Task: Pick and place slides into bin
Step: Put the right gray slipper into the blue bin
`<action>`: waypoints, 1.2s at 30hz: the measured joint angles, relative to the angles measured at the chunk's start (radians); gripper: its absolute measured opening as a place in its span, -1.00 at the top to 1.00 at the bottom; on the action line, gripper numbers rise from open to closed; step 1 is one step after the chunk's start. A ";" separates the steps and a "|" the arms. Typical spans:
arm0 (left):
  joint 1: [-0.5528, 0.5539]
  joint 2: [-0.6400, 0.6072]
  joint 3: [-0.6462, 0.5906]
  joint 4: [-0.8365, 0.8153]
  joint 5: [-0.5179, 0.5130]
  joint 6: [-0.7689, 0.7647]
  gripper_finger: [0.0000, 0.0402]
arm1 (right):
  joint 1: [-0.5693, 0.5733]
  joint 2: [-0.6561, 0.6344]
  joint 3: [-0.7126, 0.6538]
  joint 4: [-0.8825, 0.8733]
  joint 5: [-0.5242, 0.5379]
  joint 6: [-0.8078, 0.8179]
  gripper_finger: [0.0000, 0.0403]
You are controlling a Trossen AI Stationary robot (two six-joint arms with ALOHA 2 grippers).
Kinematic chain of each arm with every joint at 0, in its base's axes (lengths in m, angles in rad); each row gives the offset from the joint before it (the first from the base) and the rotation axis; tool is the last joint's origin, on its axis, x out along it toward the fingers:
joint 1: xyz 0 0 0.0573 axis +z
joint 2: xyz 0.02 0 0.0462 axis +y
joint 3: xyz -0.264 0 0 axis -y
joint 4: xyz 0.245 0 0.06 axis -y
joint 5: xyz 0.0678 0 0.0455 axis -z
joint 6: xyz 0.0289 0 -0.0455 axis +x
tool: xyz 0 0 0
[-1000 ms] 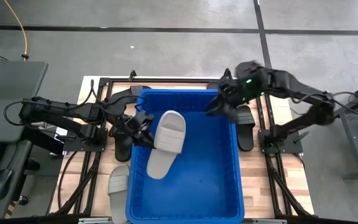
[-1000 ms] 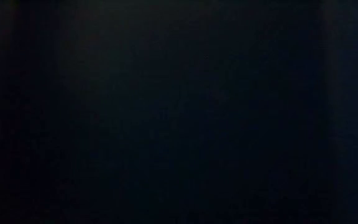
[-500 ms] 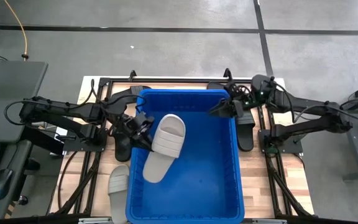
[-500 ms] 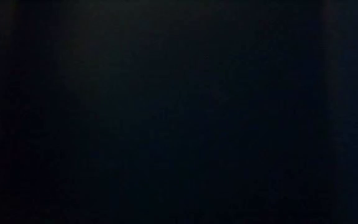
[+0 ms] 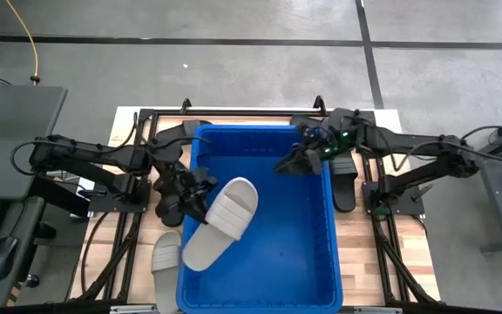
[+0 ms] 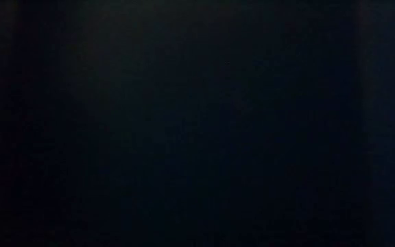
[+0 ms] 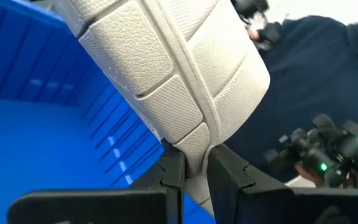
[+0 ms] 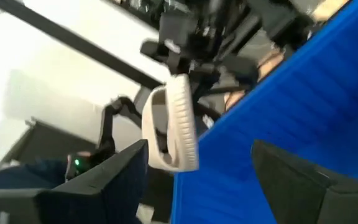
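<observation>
A light grey slide (image 5: 220,223) hangs tilted over the left part of the blue bin (image 5: 296,249). My left gripper (image 5: 197,197) is shut on it at the bin's left wall. The right wrist view shows this slide (image 8: 172,127) edge-on, hanging beside the bin wall (image 8: 278,93). My right gripper (image 5: 289,162) is open over the bin's far right corner with nothing between its fingers (image 8: 114,177). A second light slide (image 5: 166,255) lies flat on the table left of the bin. The low view is dark. My left gripper pinches the slide's side edge (image 7: 194,160) between its two fingers (image 7: 173,174), coming level from the table's left across the slide's length. The slide is lifted clear and tilted, its textured sole (image 7: 166,68) facing the wrist camera. Its free end points toward the near left.
Black slides lie on the table right of the bin (image 5: 344,180) and left of it (image 5: 172,212), under my left arm. The bin fills most of the table's middle, and its floor (image 5: 286,262) is bare. Black frame rails run along both sides.
My left gripper has rolled, and the slide has swung with it: its free end has moved toward the near left and the slide leans more. My right gripper has come down and toward the table's left, over the bin's far right corner.
</observation>
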 joint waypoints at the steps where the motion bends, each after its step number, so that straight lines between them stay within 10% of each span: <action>1: 0.000 0.009 0.000 -0.003 -0.003 -0.013 0.85 | 0.009 0.023 0.014 0.003 -0.002 -0.012 -0.36; 36: 0.000 0.080 0.000 0.070 0.012 -0.039 0.85 | 0.168 0.219 0.108 0.093 0.110 -0.012 -0.30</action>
